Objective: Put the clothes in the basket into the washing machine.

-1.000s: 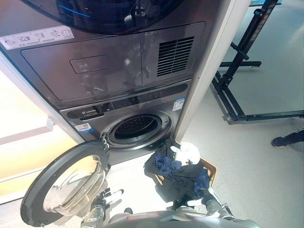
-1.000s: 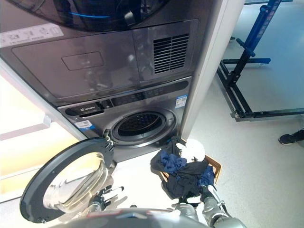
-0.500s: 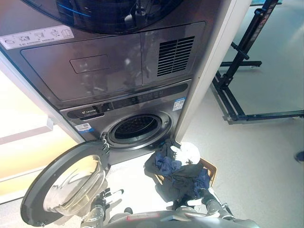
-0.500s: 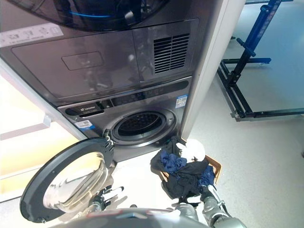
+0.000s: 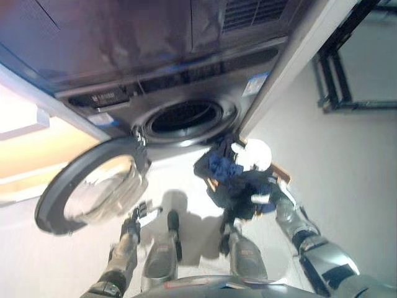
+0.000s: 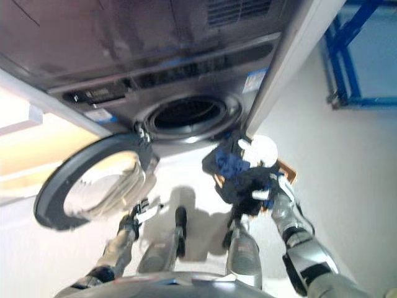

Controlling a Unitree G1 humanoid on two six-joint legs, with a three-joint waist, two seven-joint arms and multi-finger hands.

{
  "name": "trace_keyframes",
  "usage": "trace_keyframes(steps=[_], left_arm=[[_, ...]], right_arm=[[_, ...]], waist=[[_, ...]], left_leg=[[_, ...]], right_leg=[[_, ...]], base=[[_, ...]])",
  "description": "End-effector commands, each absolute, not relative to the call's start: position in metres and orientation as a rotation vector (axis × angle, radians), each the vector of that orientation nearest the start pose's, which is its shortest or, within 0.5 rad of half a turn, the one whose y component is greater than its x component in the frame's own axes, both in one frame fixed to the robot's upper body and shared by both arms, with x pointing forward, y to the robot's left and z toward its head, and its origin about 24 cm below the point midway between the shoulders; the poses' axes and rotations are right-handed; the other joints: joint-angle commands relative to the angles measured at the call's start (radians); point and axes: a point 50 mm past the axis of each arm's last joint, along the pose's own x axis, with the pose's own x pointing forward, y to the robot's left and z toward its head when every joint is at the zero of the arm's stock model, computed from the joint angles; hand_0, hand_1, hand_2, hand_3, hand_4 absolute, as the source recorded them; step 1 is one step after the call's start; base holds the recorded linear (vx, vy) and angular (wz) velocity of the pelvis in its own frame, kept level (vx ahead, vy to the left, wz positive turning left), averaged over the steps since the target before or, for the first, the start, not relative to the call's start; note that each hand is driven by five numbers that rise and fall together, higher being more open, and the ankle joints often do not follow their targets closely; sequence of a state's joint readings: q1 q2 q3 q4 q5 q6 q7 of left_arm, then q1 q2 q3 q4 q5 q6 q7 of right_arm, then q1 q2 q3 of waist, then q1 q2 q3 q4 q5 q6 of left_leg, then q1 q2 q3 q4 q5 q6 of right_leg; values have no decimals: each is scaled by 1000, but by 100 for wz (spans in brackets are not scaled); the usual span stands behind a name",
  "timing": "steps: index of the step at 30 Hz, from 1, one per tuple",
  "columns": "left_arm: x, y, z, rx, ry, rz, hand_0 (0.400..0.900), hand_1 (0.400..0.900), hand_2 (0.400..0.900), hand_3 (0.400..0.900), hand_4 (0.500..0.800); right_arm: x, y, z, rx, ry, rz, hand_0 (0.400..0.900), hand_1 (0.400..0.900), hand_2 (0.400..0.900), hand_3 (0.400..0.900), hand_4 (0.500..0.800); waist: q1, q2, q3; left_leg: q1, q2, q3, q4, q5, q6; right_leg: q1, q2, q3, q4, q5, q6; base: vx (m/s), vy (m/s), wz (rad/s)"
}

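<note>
The washing machine's round drum opening [image 5: 183, 118] is dark and uncovered, with its door [image 5: 93, 183] swung open to the left. A brown basket [image 5: 281, 174] stands on the floor right of the opening. It is piled with a white garment [image 5: 255, 152], a blue one [image 5: 220, 164] and dark clothes [image 5: 239, 186] that hang over its front. My right hand [image 5: 265, 198] is at the front of the dark clothes, touching them; its grip is blurred. My left hand [image 5: 140, 213] is open, fingers spread, just below the door's lower edge and holding nothing.
A black metal frame [image 5: 338, 93] stands on the floor at the right; it also shows in the right eye view [image 6: 347, 87]. A pale cabinet side [image 5: 25, 143] runs along the left of the machine. Light floor lies between the door and the basket.
The whole picture has shifted: the camera has tilted down, so the machine sits higher in view and both arms show more. A person's shoe at the right edge has left the view.
</note>
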State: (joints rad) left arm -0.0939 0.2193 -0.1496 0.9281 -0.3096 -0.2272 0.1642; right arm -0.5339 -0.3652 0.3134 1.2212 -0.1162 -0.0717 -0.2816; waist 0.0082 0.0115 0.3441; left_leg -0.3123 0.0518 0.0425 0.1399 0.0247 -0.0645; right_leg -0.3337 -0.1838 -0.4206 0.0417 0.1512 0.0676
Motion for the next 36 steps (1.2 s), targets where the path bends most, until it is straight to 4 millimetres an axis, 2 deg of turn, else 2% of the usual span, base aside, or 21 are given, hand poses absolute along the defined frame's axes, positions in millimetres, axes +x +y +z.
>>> trace_keyframes(steps=[1,4,5,8,9,11,14,15,16,19,21,26,27,34,35,36], left_arm=[[228,228,-67,49,381,301,900,900,900,900,800],[253,222,-30,38,188,273,900,900,900,900,800],[257,219,-24,27,156,268,900,900,900,900,800],[271,213,3,17,29,246,900,900,900,900,800],[275,211,13,19,-15,244,900,900,900,900,800],[282,207,32,19,-103,234,900,900,900,900,800],[287,204,46,4,-168,241,900,900,900,900,800],[288,203,47,3,-169,241,900,900,900,900,800],[290,203,55,0,-201,239,900,900,900,900,800],[292,200,67,-23,-251,245,900,900,900,900,800],[293,199,73,-36,-277,252,900,900,900,900,800],[289,201,68,-35,-255,258,900,900,900,900,800],[287,203,62,-41,-232,267,900,900,900,900,800],[284,207,62,-53,-231,285,900,900,900,900,800],[284,209,64,-47,-243,280,900,900,900,900,800],[284,208,65,-45,-244,276,900,900,900,900,800]], right_arm=[[335,-239,6,-779,316,-203,900,900,900,900,800],[364,-247,56,-809,173,-281,900,900,900,900,800],[370,-247,69,-813,140,-296,900,900,900,900,800],[387,-253,113,-824,35,-372,900,900,900,900,800],[391,-256,127,-829,1,-403,900,900,900,900,800],[397,-265,159,-855,-62,-477,900,900,900,900,800],[400,-272,184,-871,-115,-546,900,900,900,900,800],[400,-272,185,-871,-116,-547,900,900,900,900,800],[401,-272,197,-879,-139,-562,900,900,900,900,800],[402,-273,207,-870,-167,-581,900,900,900,900,800],[406,-260,204,-861,-176,-541,900,900,900,900,800],[411,-237,184,-881,-148,-430,900,900,900,900,800],[411,-230,176,-878,-126,-398,900,900,900,900,800],[412,-227,172,-863,-109,-399,900,900,900,900,800],[412,-231,174,-882,-105,-409,845,845,845,845,767],[411,-233,174,-889,-100,-415,476,476,476,476,546]], waist=[[20,-11,50],[35,-2,87],[38,0,91],[51,4,103],[56,7,102],[63,13,107],[68,23,107],[68,24,102],[70,29,104],[77,38,108],[80,42,119],[79,43,117],[81,48,119],[97,67,100],[103,72,97],[105,74,94]], left_leg=[[-135,-61,-18,59,31,17],[-312,-62,-24,183,1,18],[-355,-59,-23,213,-8,18],[-501,-54,-21,311,-32,21],[-534,-50,-28,356,-79,13],[-625,-51,-32,429,-104,10],[-736,-48,-33,532,-139,5],[-746,-48,-32,539,-142,5],[-783,-50,-33,579,-154,7],[-868,-51,-37,663,-180,11],[-938,-62,-39,732,-194,17],[-1011,-76,-42,805,-209,25],[-1035,-80,-45,832,-214,29],[-1107,-93,-51,904,-222,43],[-1119,-95,-53,915,-222,45],[-1128,-94,-53,923,-222,47]], right_leg=[[-136,-34,-5,173,-77,89],[-300,-67,3,283,-96,88],[-344,-75,4,307,-97,87],[-479,-100,6,390,-111,87],[-516,-100,19,436,-150,100],[-608,-113,20,508,-174,97],[-724,-129,34,608,-209,91],[-734,-131,36,615,-212,91],[-775,-139,39,656,-227,89],[-872,-163,48,748,-260,80],[-948,-179,62,817,-282,66],[-1027,-207,80,898,-303,49],[-1053,-216,89,920,-303,43],[-1150,-242,131,1008,-318,34],[-1166,-250,137,1023,-320,31],[-1176,-256,140,1034,-321,31]], base=[[-225,-6,19],[-225,-21,15],[-206,-3,-3],[-137,-19,-1],[-54,-23,1],[-78,0,5],[-72,26,2],[-64,23,5],[-43,28,0],[-63,33,0],[-36,9,-1],[-7,6,-1],[0,9,3],[3,10,7],[2,-3,7],[-4,-3,8]])
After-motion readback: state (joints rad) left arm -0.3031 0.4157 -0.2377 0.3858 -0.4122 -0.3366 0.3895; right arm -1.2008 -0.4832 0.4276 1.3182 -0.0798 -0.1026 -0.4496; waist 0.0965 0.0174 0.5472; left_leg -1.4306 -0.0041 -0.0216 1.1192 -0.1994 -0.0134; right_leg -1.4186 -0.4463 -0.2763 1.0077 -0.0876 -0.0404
